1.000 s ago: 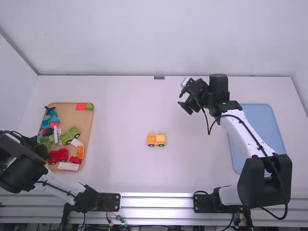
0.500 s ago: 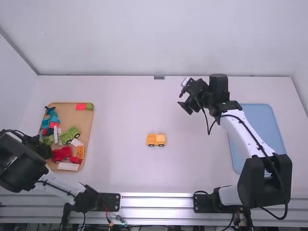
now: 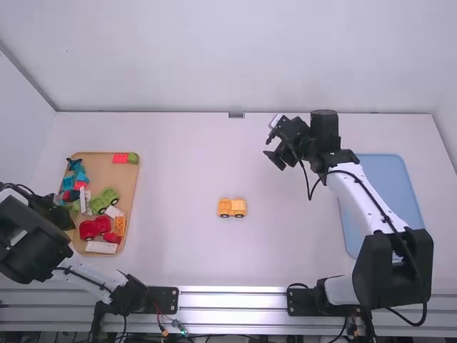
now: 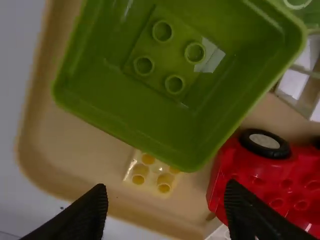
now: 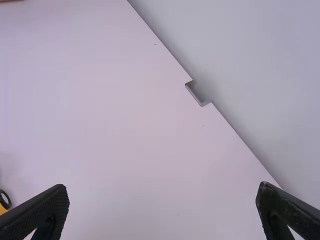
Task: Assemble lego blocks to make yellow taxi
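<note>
The yellow wheeled base [image 3: 231, 207] stands alone near the table's middle. My left gripper [image 3: 66, 214] is low over the left side of the wooden tray. In the left wrist view my left gripper [image 4: 165, 212] is open, and a yellow brick [image 4: 151, 175] lies partly under a green block [image 4: 165, 75], beside a red wheeled block [image 4: 265, 175]. My right gripper [image 3: 273, 155] is above the table, right of and beyond the yellow base. In the right wrist view my right gripper [image 5: 162, 200] stands wide open with nothing between its fingers.
The wooden tray [image 3: 127, 179] at the left holds several loose blocks: teal, green, red, white and an orange one [image 3: 120, 226]. A blue tray [image 3: 389, 171] lies at the right, partly under the right arm.
My left gripper has risen slightly, and the red wheeled block now stands a little farther right in the tray. The right arm and the yellow base have kept still.
</note>
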You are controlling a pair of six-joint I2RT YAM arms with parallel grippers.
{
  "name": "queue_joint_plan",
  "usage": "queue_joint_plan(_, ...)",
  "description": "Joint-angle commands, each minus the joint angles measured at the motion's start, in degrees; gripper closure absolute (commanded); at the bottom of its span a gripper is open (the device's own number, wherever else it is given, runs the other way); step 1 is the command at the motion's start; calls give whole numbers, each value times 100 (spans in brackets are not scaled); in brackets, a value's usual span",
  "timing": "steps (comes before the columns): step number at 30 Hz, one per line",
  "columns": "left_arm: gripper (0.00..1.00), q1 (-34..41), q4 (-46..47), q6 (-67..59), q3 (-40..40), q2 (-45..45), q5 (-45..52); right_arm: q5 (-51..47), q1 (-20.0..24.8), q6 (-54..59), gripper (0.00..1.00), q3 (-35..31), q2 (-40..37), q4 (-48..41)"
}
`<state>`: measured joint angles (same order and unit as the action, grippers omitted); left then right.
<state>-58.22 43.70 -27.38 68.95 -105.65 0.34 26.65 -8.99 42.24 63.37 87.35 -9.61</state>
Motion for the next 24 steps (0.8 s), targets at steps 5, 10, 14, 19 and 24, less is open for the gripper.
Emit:
queue_joint_plan(5,32,-31,-350,-459,-264,-55,-39,46,-4,-46,1,192,-46,17)
queue_joint_plan(10,37,-28,-691,-455,-476,-55,-136,48,-4,-46,1,192,-46,35)
queue_joint_plan(14,38,-28,-839,-321,-540,-55,-120,46,-4,-46,1,192,-46,31)
queue_joint_plan(19,44,-140,-973,-400,-627,-55,-79,46,-4,-46,1,192,-46,15)
queue_joint_plan(24,44,-317,-970,-675,-715,-55,385,48,-4,-48,1,192,-46,31)
